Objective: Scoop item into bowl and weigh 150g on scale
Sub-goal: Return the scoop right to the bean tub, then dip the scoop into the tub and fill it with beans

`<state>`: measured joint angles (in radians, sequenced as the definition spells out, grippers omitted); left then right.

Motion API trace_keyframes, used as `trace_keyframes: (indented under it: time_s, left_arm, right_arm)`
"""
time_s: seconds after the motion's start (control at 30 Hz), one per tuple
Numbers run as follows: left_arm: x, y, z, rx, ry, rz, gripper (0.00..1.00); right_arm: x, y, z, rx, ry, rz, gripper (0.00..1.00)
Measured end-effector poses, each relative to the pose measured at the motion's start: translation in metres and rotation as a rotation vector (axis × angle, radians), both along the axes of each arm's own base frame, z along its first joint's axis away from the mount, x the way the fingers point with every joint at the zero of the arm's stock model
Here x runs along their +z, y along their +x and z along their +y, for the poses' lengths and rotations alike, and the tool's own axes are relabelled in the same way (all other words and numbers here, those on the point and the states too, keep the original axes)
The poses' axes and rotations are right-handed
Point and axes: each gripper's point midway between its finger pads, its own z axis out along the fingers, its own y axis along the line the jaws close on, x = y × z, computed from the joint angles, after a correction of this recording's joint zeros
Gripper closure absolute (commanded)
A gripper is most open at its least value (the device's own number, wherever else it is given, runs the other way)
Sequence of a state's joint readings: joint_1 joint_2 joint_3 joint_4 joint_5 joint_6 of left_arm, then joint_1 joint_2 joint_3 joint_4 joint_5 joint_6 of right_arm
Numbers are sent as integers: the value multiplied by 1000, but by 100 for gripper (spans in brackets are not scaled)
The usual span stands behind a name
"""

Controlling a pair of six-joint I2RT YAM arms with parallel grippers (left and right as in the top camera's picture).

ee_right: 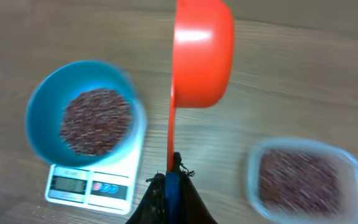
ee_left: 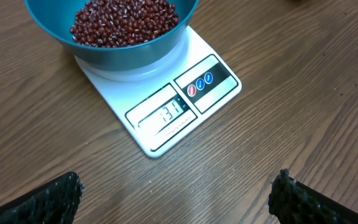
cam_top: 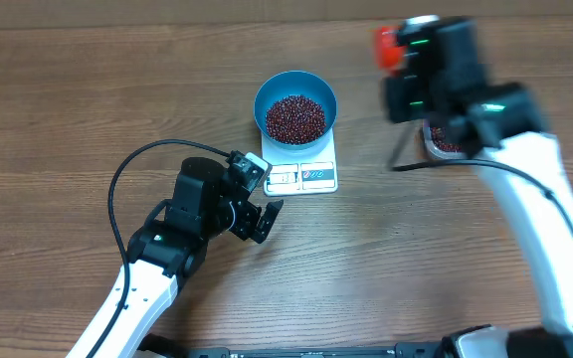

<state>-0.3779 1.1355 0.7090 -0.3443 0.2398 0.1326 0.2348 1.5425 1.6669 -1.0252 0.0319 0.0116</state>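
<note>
Here, open tabletop (cam_top: 366,129) separates bowl (cam_top: 267,94) and tub (ee_right: 303,144).

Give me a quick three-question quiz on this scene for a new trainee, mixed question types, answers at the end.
1. True or false: the blue bowl of beans sits on the scale.
2. The right pincer is shut on: A) the orange scoop by its handle, B) the bowl's rim, C) nothing.
3. What number does the scale's display show?
Key: 1 true; 2 A; 3 131.
</note>
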Motion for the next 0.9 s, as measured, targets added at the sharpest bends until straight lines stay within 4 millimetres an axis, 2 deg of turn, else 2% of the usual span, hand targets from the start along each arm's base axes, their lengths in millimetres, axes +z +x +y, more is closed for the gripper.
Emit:
trace_keyframes:
  time_s: [0.07,0.13,0.3,0.43,0.53,0.67,0.9]
  left_arm:
    - [0,0,0,0,0,0,1]
    - [0,0,0,0,0,0,0]
    - [0,0,0,0,0,0,0]
    - [0,0,0,0,0,0,0]
    - [0,0,0,0,0,0,1]
    - [0,0,0,0,0,0,0]
    - [0,0,0,0,0,0,0]
  right_arm:
    - [8,-5,-34,-75,27,6,96]
    - [7,-12,-67,-153,43,34,96]
    - [-4,-17,-117,-283,64,84,96]
    - [-27,-22,-148,-366,72,145,96]
    - [-54,-24,-158,-396,75,220,96]
    - [-87,-27,-158,-390,77,312,96]
    - [-116,-21,-159,-376,71,367,96]
